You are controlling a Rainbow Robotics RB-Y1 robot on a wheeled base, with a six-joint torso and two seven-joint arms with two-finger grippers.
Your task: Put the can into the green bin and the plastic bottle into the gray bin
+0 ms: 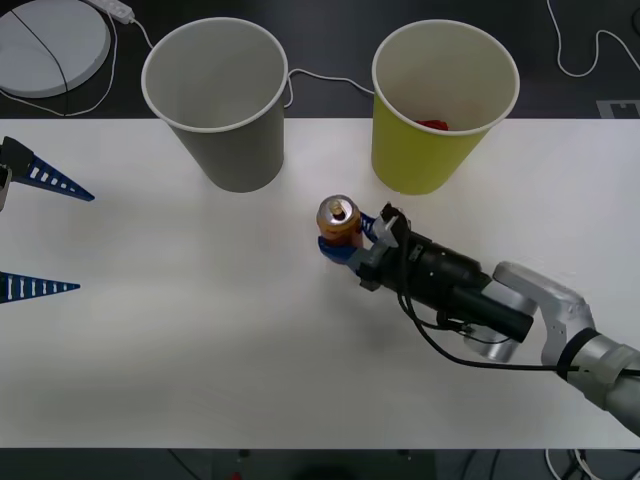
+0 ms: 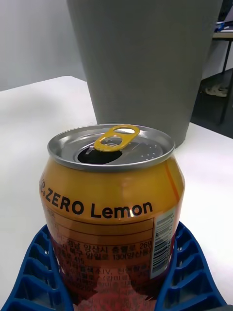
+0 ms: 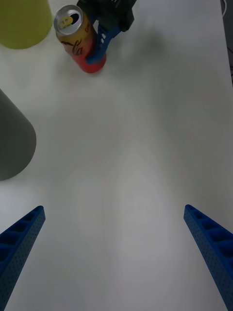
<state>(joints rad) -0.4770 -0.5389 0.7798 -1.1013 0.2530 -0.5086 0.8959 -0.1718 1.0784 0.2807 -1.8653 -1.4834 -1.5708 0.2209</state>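
1. we see the can (image 1: 338, 224) standing upright on the white table (image 1: 200, 330), in front of the gap between the two cups, its top opened and its gold tab raised.
2. our right gripper (image 1: 342, 243) reaches in from the right and is closed around the can's lower body; in the right wrist view its blue ribbed fingers (image 2: 39, 277) press on both sides of the can (image 2: 110, 204).
3. the gray bin (image 1: 216, 100) stands at the table's far edge, left of the can and apart from it.
4. the green bin (image 1: 440, 105) stands to the right of the gray one; something red lies inside it, though we cannot make out what it is.
5. our left gripper (image 1: 25, 232) waits at the table's left edge with its fingers spread wide and nothing between them.
6. from the left wrist view we see the can (image 3: 77, 39) held by the right gripper's fingers (image 3: 99, 46), near the green bin (image 3: 24, 22).
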